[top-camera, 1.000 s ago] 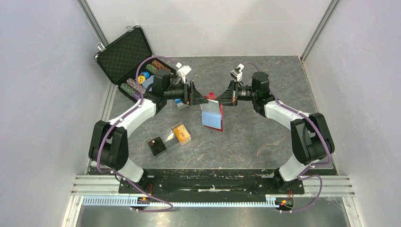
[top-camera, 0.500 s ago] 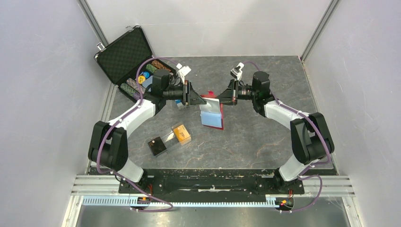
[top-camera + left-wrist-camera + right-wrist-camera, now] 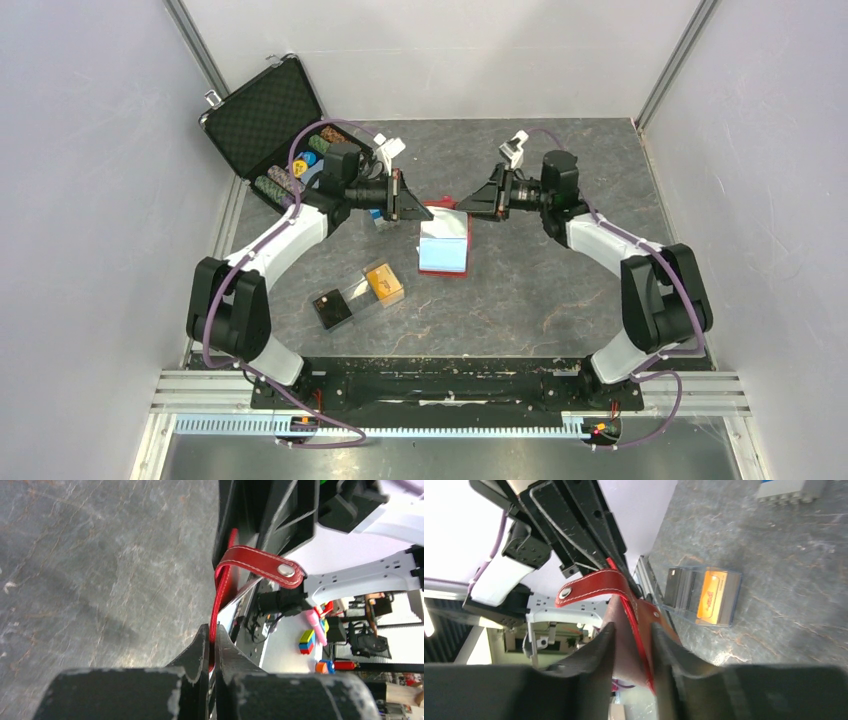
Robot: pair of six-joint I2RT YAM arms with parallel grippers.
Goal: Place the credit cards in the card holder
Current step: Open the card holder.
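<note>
- Small red leather-like folding card holder is held up above mid-tabletop, between the two tools. Its near end does not touch the grey marbled tabletop.
- Left tool: fingers pinched tight on the card holder's red stitched edge, no gap showing.
- Right tool: fingers parted, one on each side of the card holder's opposite edge. Daylight shows beside the leather, so no firm grip.
- Card holder's strap with the metal snap hangs loose, unfastened, curling out past the left tool.
- Pale grey-blue rectangular plastic card lies across the card holder's upward face and covers most of it. Red shows at the far and near ends.
- Clear plastic box holding orange-gold cards rests on the tabletop, near-left of the card holder, apart from it.
- Small black square stack lies inside that clear box, at the end farther from the card holder.
- Large black foam-lined chip case, lid up, stands far-left of the card holder, well apart, with striped round chips in its tray.
</note>
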